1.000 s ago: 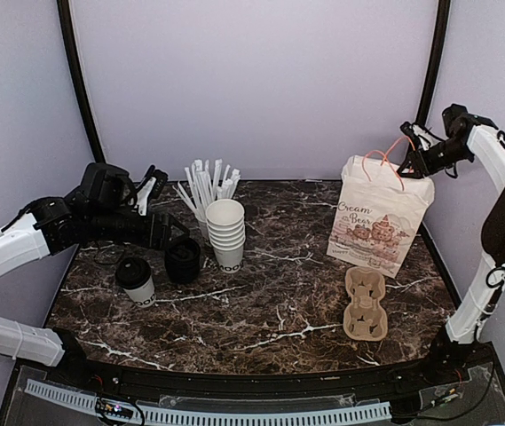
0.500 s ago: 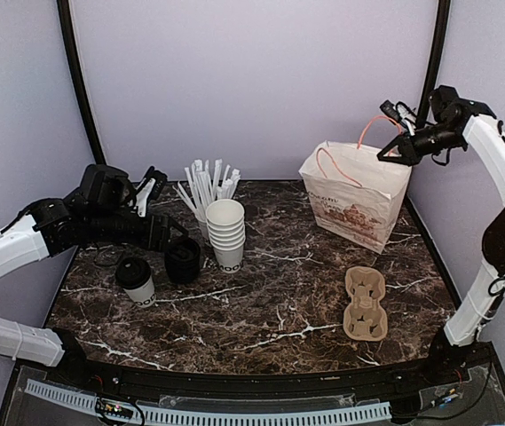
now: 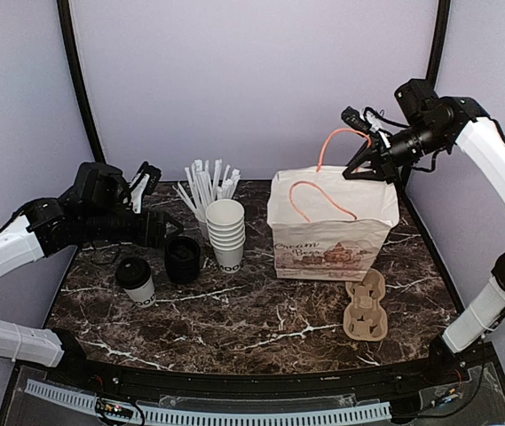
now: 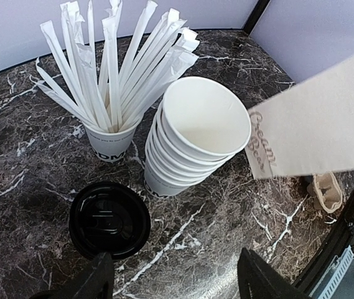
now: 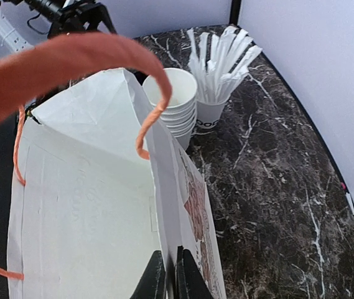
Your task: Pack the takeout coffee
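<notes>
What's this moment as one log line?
left gripper open near black plastic lids | right gripper shut on rim of white paper bag | black-lidded white paper cup not yet bagged

A robot test cell, dressed as a coffee counter. Plain lavender walls [image 3: 252,89] and black frame poles [image 3: 79,80] box in a small marble-patterned bench [image 3: 261,311]. A left arm [image 3: 12,248] and a right arm [image 3: 501,169], both white and black, rise from its near edge. The café props are few: a stack of paper cups [image 3: 226,232], a cup of wrapped straws [image 3: 203,191], a printed paper bag [image 3: 327,226] and a cardboard cup carrier [image 3: 365,306].
</notes>
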You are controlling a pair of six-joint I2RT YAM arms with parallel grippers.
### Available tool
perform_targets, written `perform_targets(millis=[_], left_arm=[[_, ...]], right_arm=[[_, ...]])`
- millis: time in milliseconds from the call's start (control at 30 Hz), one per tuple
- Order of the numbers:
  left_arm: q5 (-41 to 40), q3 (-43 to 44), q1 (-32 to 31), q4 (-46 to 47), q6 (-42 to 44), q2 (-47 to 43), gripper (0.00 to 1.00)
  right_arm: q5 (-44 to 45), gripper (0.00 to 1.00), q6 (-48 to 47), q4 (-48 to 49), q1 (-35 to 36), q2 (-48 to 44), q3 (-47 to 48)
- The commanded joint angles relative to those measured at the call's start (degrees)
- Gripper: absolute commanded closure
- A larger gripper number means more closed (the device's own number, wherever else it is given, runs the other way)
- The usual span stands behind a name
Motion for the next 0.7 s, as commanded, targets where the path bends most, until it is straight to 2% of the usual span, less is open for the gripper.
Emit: perform_targets(millis=[0,167,367,467,667], left_arm=[[-0.70,1.96,-0.20,-1.00,0.48,-0.22,0.29],[-0.03,2.20,-0.21,-0.64,-0.21,0.33,0.29],[-0.08,1.67,-0.20,-0.94,-0.84,0.00,0.29],[-0.01,1.11,-0.19,-0.82,-1.12,-0.24,0.29],[-0.04,0.72,-0.21,-0.55,-1.20,-0.07,0.29]], right_arm=[[3.20,0.91,-1.27,-0.78,5.72,-2.94,-3.26],[4.47,0.91,-0.10,0.10,11.55,-2.92,-4.89],[3.58,0.92,-0.31,1.14,12.47,-2.16,-6.64],[2.08,1.00,-0.74,0.01,12.74,-1.68,-4.79],[-0.63,1.00,-0.66,-1.75,14.11,-0.78,1.66]])
